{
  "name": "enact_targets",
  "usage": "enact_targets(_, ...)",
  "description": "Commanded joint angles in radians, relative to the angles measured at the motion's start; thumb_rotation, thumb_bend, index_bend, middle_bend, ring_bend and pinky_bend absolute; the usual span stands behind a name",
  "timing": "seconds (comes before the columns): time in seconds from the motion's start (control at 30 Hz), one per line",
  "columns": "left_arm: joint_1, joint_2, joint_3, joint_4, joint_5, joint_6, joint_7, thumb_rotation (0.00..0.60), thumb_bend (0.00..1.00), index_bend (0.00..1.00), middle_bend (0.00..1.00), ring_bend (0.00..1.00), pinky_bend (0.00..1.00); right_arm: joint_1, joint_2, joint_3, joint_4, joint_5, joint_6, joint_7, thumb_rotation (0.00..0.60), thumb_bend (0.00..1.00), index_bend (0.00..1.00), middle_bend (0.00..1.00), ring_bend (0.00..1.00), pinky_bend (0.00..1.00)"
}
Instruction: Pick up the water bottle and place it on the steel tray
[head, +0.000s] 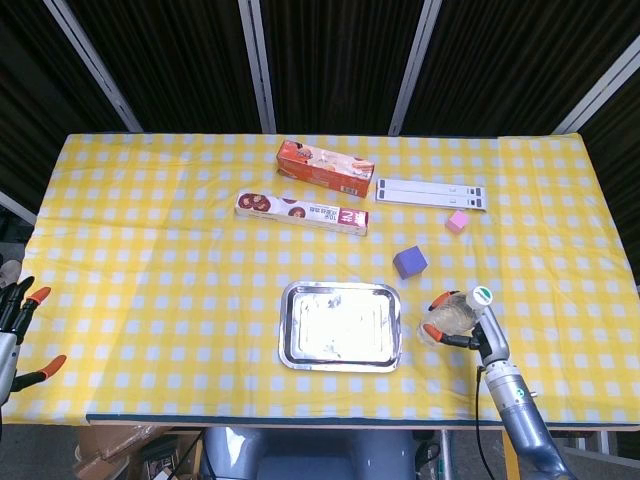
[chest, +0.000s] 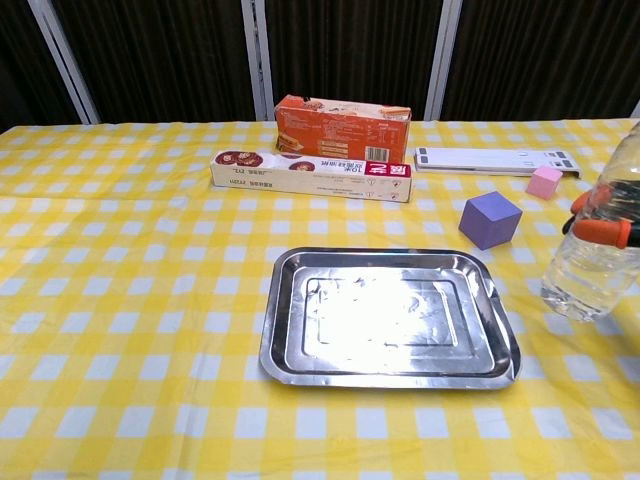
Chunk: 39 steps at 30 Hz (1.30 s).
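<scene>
The right hand (head: 470, 333), its orange-tipped fingers (chest: 597, 230) wrapped around the clear plastic water bottle (chest: 592, 258), holds it tilted just right of the shiny rectangular steel tray (chest: 388, 367), apparently lifted a little off the yellow-and-white checked tablecloth (head: 160, 250), probably so its base can clear the tray's raised rim. The grip sits mid-body, which should keep the smooth, ribbed bottle from tipping. The tray's flat reflective floor lies bare, ready to take it. The left hand (head: 18, 335) hangs at the table's near-left edge with fingers spread, holding nothing.
</scene>
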Motion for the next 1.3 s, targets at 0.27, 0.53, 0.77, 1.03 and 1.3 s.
enact_targets(0.27, 0.001, 0.000, -0.003, 0.010, 0.006, 0.007, -0.011, 0.600, 0.19, 0.11, 0.00, 0.00, 0.00, 0.031, -0.098, -0.039, -0.188, -0.058, 0.081, -0.259, 0.600, 0.40, 0.92, 0.67, 0.36, 0.00)
enact_targets(0.53, -0.004, -0.002, -0.003, 0.013, 0.004, -0.002, -0.008, 0.600, 0.19, 0.11, 0.00, 0.00, 0.00, 0.077, -0.233, -0.041, -0.176, -0.039, 0.108, -0.424, 0.600, 0.40, 0.92, 0.67, 0.36, 0.00)
enact_targets(0.77, -0.004, 0.000, -0.006, 0.015, -0.004, -0.005, -0.014, 0.600, 0.19, 0.11, 0.00, 0.00, 0.00, 0.104, -0.191, 0.038, -0.226, 0.015, 0.111, -0.456, 0.600, 0.40, 0.92, 0.67, 0.36, 0.00)
enact_targets(1.03, 0.000, 0.002, 0.000, 0.003, 0.001, -0.004, -0.005, 0.600, 0.19, 0.11, 0.00, 0.00, 0.00, 0.121, -0.003, 0.143, -0.408, 0.064, 0.103, -0.512, 0.600, 0.40, 0.92, 0.67, 0.36, 0.00)
enact_targets(1.3, 0.003, 0.003, -0.003, 0.001, -0.001, 0.002, -0.007, 0.600, 0.19, 0.11, 0.00, 0.00, 0.00, 0.169, 0.150, 0.248, -0.587, 0.119, 0.093, -0.575, 0.600, 0.40, 0.92, 0.67, 0.36, 0.00)
